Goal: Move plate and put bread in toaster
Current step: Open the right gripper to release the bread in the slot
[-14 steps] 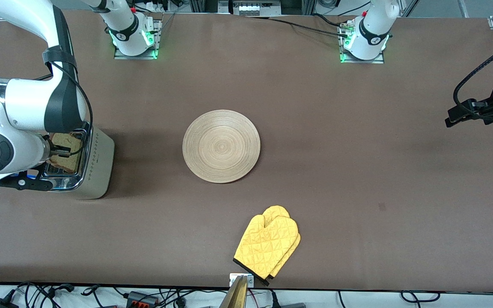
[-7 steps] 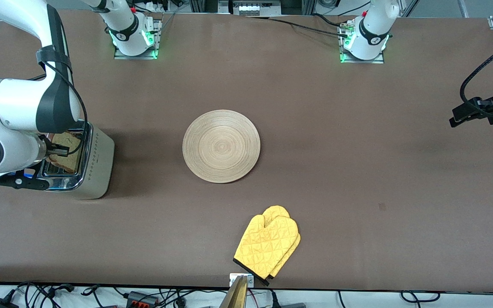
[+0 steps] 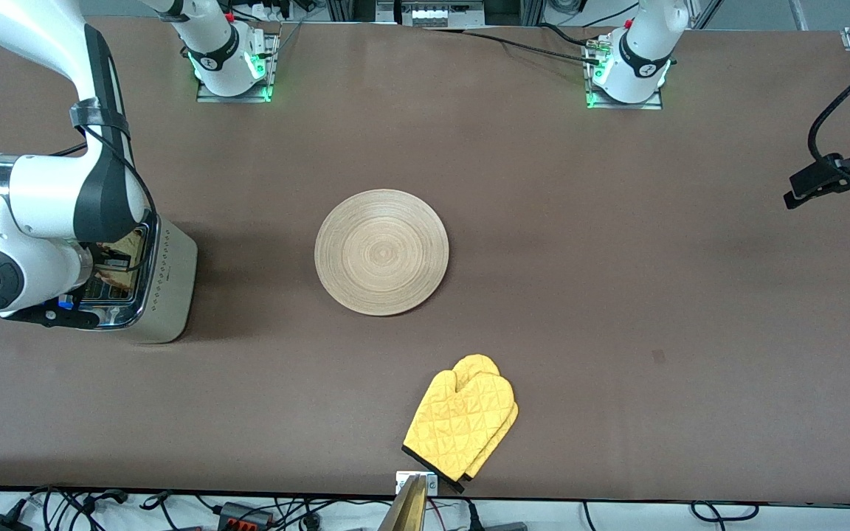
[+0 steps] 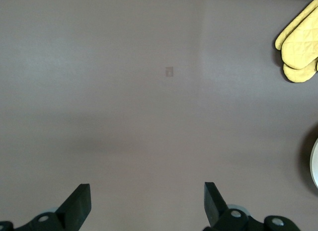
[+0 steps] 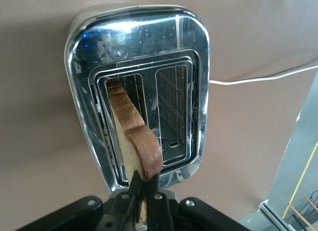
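The bread (image 5: 134, 126) stands on edge, partly down in one slot of the toaster (image 5: 139, 32), with its crusted top sticking out. My right gripper (image 5: 144, 179) is shut on that top crust, right above the toaster (image 3: 170, 287) at the right arm's end of the table. In the front view the arm hides most of the bread (image 3: 126, 245). The round wooden plate (image 3: 381, 252) lies bare at mid-table. My left gripper (image 4: 146, 191) hangs open over bare table toward the left arm's end, holding nothing.
A yellow quilted oven mitt (image 3: 462, 420) lies near the table edge closest to the front camera and also shows in the left wrist view as the mitt (image 4: 298, 47). The toaster's white cord (image 5: 258, 78) trails off across the table.
The right gripper has lowered the bread deeper into the toaster slot. The left arm has barely moved.
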